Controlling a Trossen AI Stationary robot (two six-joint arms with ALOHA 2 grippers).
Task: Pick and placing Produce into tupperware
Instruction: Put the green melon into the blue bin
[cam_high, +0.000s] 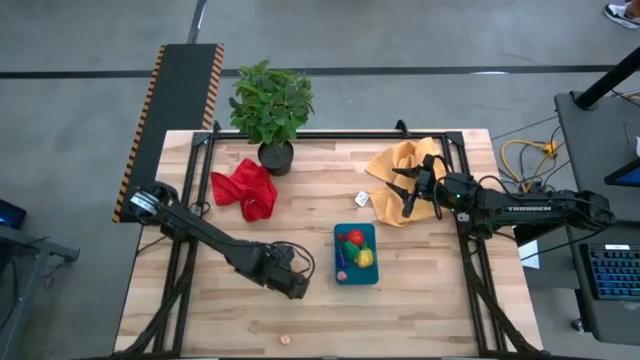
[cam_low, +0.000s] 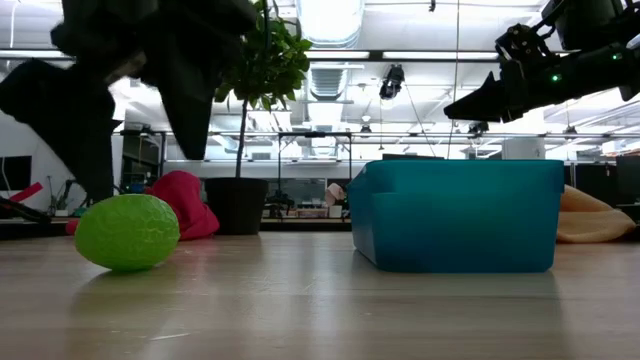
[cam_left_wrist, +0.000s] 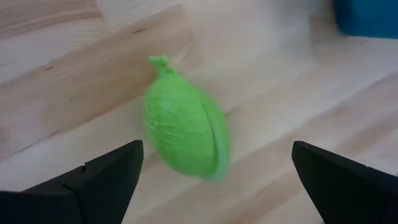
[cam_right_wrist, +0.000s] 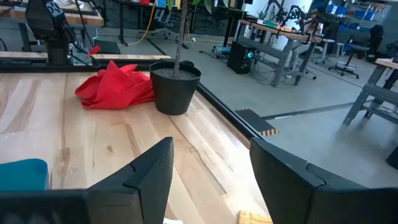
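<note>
We see the teal tupperware (cam_high: 356, 254) right of table centre, holding red, yellow and green produce (cam_high: 356, 250). Our left gripper (cam_left_wrist: 214, 171) hangs spread wide above a green toy fruit (cam_left_wrist: 185, 129) lying left of it. Our right gripper (cam_high: 408, 192) hovers parted, empty, over the mustard cloth (cam_high: 392, 165).

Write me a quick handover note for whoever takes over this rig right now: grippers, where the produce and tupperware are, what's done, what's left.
Left gripper: open, poised over the green produce piece, not gripping it.
Right gripper: open, empty, raised above the mustard-yellow cloth.
Tupperware: teal, on the table between the arms, holding red and yellow-green pieces.
Green piece lies on the bare wood to the left arm's side of the tupperware.
Done: several pieces are in the container.
Left: grasp the green piece and place it in. A tiny pink speck near the table's front edge is too small to identify.
</note>
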